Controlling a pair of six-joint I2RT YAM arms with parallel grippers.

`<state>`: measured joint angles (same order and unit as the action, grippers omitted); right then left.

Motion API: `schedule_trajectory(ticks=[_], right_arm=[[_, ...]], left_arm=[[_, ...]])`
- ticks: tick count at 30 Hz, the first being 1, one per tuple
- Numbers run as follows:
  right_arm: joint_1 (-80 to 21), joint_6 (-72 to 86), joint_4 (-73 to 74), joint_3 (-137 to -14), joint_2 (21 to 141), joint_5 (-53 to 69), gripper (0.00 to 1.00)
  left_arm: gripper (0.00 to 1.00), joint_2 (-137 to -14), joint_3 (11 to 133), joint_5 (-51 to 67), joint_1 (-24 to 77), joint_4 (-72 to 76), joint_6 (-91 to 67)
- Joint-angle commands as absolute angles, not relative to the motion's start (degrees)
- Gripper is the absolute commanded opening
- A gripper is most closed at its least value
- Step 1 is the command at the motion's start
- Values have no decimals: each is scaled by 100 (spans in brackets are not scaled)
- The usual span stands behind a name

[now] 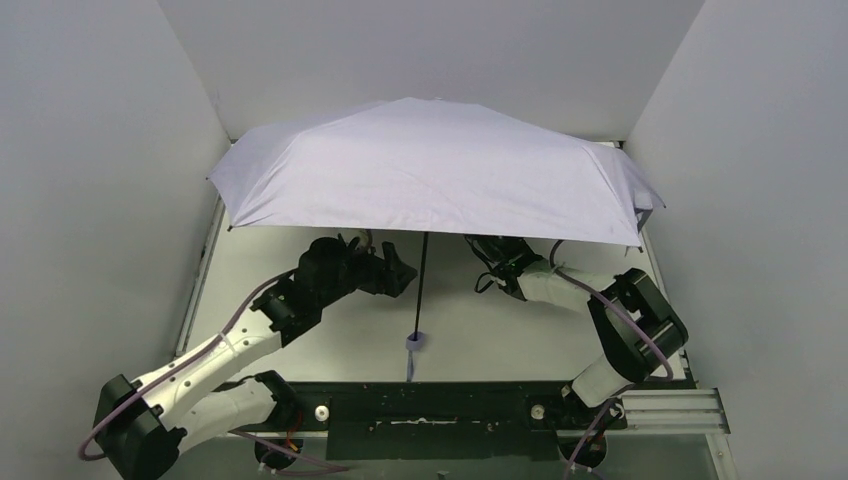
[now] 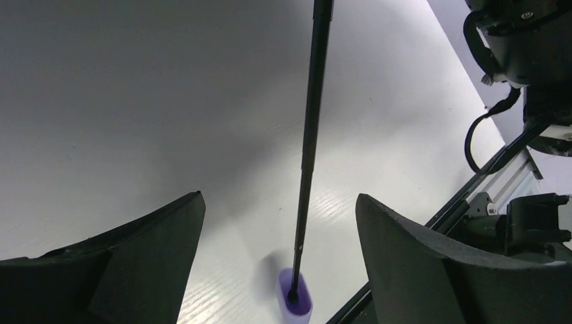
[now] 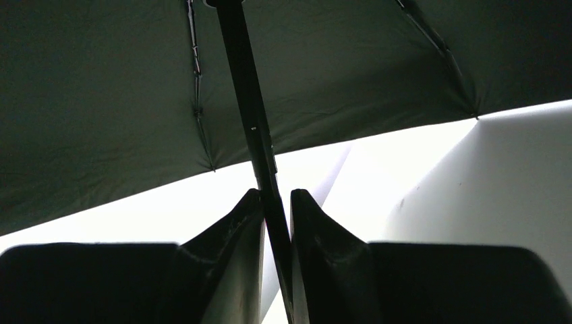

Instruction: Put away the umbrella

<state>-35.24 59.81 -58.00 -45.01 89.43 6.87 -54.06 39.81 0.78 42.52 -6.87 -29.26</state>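
The right tool (image 3: 276,219) pinches the thin black shaft (image 3: 247,101) of the open pale lavender umbrella (image 1: 430,170); collapsing looks next, needing the wide-open, empty left tool (image 2: 280,198) to grip the shaft ahead of it.

The open umbrella (image 1: 430,170) stands on its handle (image 1: 415,342), left arm (image 1: 300,292) and right arm (image 1: 565,288) reaching under it.

Plain white walls (image 1: 100,150), pale tabletop (image 1: 500,335)

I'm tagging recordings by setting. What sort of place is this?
Probably a robotics lab test cell: plain white walls enclose a white table; left arm and right arm mount on a black rail.
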Motion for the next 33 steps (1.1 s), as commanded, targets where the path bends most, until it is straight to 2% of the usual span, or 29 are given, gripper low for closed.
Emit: schedule_trajectory(ticks=[1,7,16,23,29,33], right_arm=[[-3612,6727,-6098,-4647,8970,589,0],[-3721,6565,-5678,-4699,8675,628,0],[-3787,6434,-5409,-4772,8424,800,0],[-3812,6416,-5314,-4755,8323,884,0],[-3814,6347,-5193,-4770,8235,947,0],[-3813,6009,-4685,-4806,8004,934,4]], left_arm=[[80,-5768,4344,430,4181,455,-2843],[78,-6462,4666,807,3885,1028,-2939],[63,-7419,5191,2241,3316,2000,-3490],[55,-7635,5434,2333,3279,2037,-3481],[29,-7808,5739,2425,3270,1923,-3434],[15,-7842,6010,2481,3270,1533,-3268]])
